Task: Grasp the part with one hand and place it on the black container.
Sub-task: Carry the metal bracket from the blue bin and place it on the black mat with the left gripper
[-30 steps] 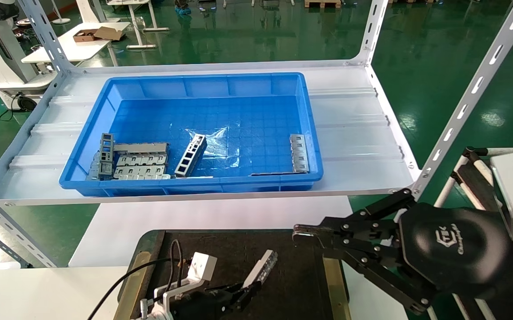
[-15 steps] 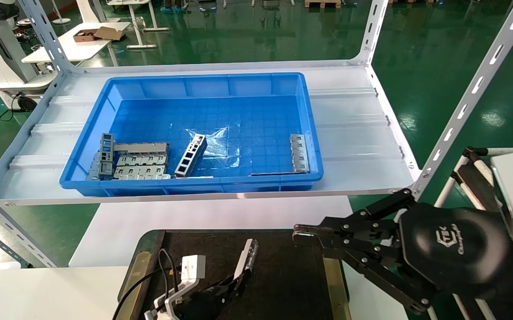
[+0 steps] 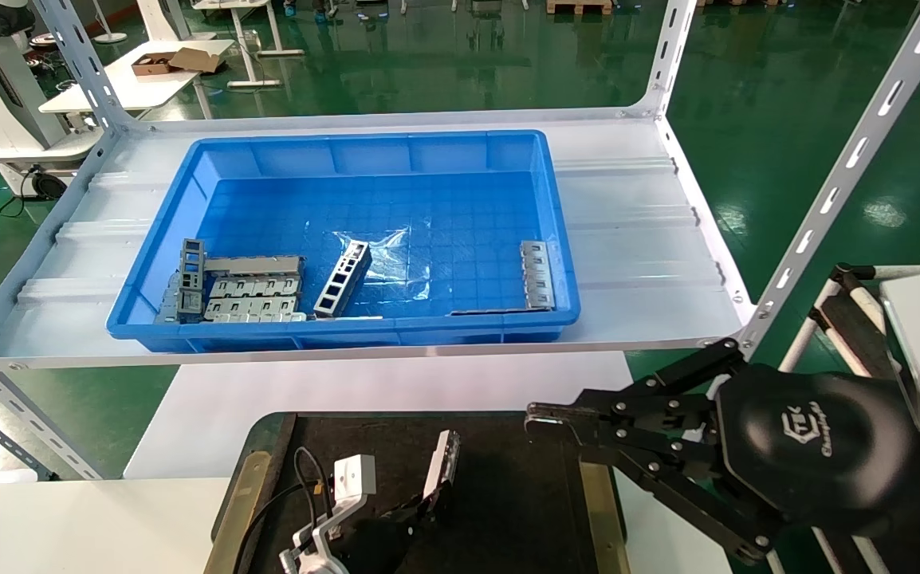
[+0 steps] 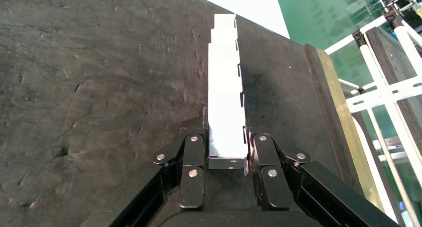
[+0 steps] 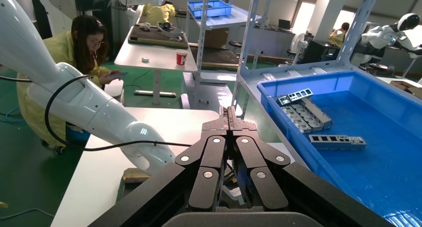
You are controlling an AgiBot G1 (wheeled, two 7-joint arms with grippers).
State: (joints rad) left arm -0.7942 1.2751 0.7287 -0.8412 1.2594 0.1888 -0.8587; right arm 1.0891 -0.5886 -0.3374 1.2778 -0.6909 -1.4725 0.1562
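The part is a slim silver-grey metal bar, bright in the left wrist view. My left gripper is shut on its near end, seen from the left wrist, and holds it just over the black container, whose scuffed, rubber-like surface fills that view. The bar points away from the gripper toward the container's far edge. My right gripper is shut and empty, hanging over the container's right side; its closed fingertips show in the right wrist view.
A deep blue bin stands on the white shelf behind, holding a dark ladder-like piece, flat tabbed plates and another plate. Slotted shelf posts rise at the right. A brass-olive strip edges the container.
My left gripper has swung the part from pointing right-forward to nearly straight ahead, moved it left and lowered it toward the black surface. The right arm has not moved.
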